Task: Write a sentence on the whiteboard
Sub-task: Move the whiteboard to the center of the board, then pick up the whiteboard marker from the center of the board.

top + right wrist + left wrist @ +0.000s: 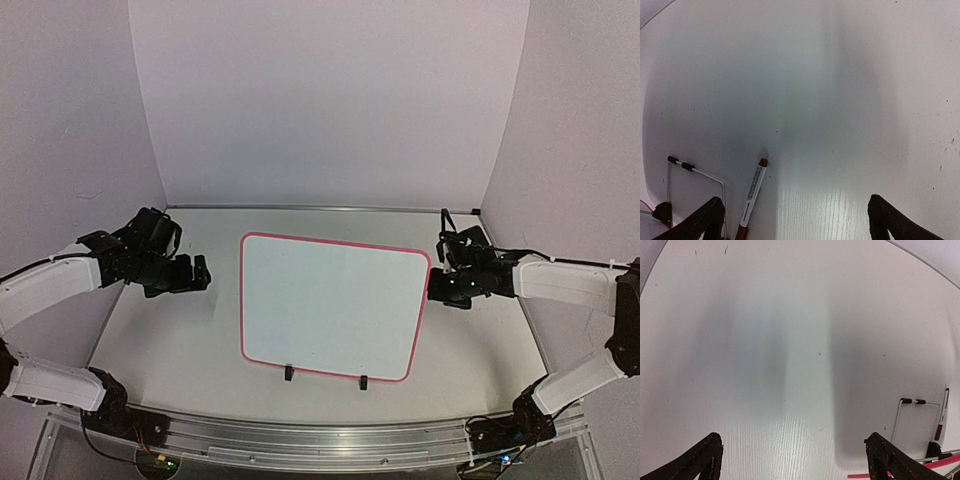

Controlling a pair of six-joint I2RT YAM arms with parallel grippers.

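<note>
**Top external view.** One whiteboard (330,300) stands propped up at the centre of the table (160,340). Its face is plain white inside a pink-red border. Two black clips (289,372) sit on its lower long edge. There are two arms, one on each side. The left gripper (200,274) hangs over bare table, apart from the board's left edge. The right gripper (441,285) is just beside the board's right edge. The finger spacing of either gripper is hard to read from this angle.

**Left wrist view.** Two dark fingertips (705,460) stand at the bottom corners of the view, spread wide, with only table surface between them. They hold nothing. At lower right lie one bent wire frame (912,401) with two black sleeves and one marker (942,415). A pink strip crosses the bottom right corner; it is probably the board's border.

**Right wrist view.** Two fingertips (710,217) are likewise spread wide and grip nothing. The one marker, with its white barrel and dark red cap, lies on the table just inside the left-hand fingertip. The same wire frame lies just beside the marker.
</note>
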